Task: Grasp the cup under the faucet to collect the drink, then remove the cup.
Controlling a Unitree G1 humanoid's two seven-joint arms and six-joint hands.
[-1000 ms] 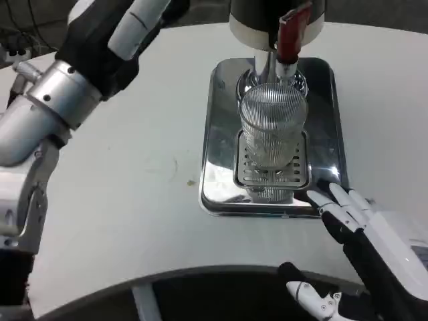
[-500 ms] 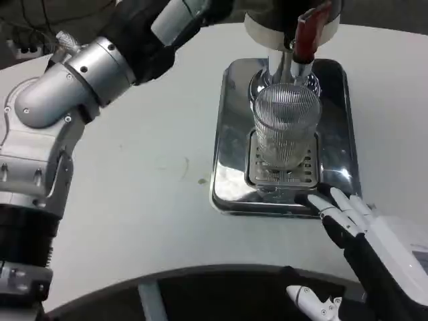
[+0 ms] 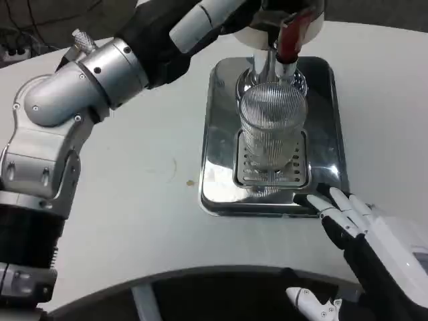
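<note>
The cup (image 3: 272, 130) is standing upright on the slotted drip grate (image 3: 271, 172) of the steel tray (image 3: 221, 134), directly under the faucet (image 3: 289, 41) with its red lever. You are looking at a clear, ribbed cup, probably glass or hard plastic, so it is likely stiff and will not give under the fingers. The ribs should be helping the grip a little, but the wall may be slippery if it gets wet. Once it is filling, it will be getting heavier and may spill if tilted. I am suggesting you take it around the middle of the wall, from the side, and keep it vertical.

Your right robot hand (image 3: 348, 217) is held above the tabletop (image 3: 134, 194) just beside the near right corner of the tray, its fingers apart and holding nothing. Your left robot hand (image 3: 207, 17) is reaching up toward the dispenser body at the top edge. It is cut off there, its fingers apart, and I cannot tell whether it is touching the lever.

Whether liquid is already in the cup is hard to make out through the ribs. The faucet's outlet is below the lever.
</note>
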